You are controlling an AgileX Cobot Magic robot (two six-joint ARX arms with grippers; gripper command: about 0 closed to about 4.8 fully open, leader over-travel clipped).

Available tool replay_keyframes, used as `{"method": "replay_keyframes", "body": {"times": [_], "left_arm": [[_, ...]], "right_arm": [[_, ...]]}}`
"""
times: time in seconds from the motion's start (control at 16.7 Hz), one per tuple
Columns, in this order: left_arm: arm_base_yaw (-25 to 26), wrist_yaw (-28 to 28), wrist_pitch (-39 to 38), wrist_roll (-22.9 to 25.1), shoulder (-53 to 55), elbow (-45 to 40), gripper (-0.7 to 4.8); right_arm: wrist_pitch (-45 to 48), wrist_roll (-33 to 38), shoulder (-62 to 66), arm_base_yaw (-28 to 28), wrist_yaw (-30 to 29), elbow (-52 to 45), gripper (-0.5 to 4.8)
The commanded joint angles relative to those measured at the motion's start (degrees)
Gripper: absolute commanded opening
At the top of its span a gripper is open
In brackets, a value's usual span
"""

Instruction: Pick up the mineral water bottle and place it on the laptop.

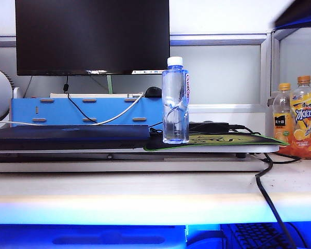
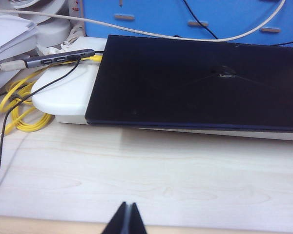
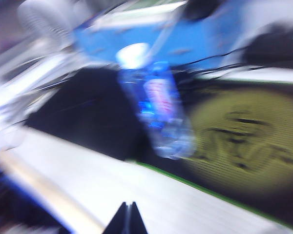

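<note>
The left gripper (image 2: 127,214) hovers low over the pale wooden bench (image 2: 151,180), fingers pressed together on nothing, the wide flat dark navy laptop (image 2: 195,83) at its 12 o'clock. The right gripper (image 3: 127,214), fingers likewise closed and empty, faces the clear bluish plastic mineral water bottle (image 3: 158,107), blurred, at 12 o'clock. From the exterior, that white-capped, pinch-waisted bottle (image 1: 175,101) stands upright on the green-edged mouse mat (image 1: 233,140), at the laptop's (image 1: 67,136) 3 o'clock.
</note>
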Motion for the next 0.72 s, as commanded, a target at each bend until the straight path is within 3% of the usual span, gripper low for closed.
{"method": "replay_keyframes", "body": {"times": [0.06, 0.12, 0.18, 0.24, 0.3, 0.54, 0.66, 0.72], "left_arm": [[0.0, 0.2, 0.0, 0.1, -0.1, 0.0, -0.02], [0.0, 0.2, 0.0, 0.1, -0.1, 0.0, -0.02], [0.0, 0.2, 0.0, 0.1, -0.1, 0.0, -0.02], [0.0, 0.2, 0.0, 0.1, -0.1, 0.0, -0.02], [0.0, 0.2, 0.0, 0.1, -0.1, 0.0, -0.02], [0.0, 0.2, 0.0, 0.1, -0.1, 0.0, -0.02], [0.0, 0.2, 0.1, 0.1, -0.1, 0.0, -0.02], [0.0, 0.2, 0.0, 0.1, -0.1, 0.0, -0.02]], "right_arm": [[7.2, 3.4, 8.9, 2.0, -9.5, 2.6, -0.01], [8.6, 4.7, 10.9, 2.4, -9.5, 2.6, 0.00], [9.4, 4.4, 12.9, 2.9, -9.9, 2.6, 0.44], [9.9, 3.3, 14.4, 3.3, -9.9, 2.6, 1.95], [9.8, 0.2, 16.0, 4.2, -8.9, 2.6, 4.79], [9.5, -14.7, 19.6, 15.1, 13.6, 2.6, 4.79], [13.4, -21.3, 20.7, 22.4, 31.5, 2.6, 4.79], [16.7, -21.4, 21.4, 24.0, 36.4, 2.6, 4.79]]}}
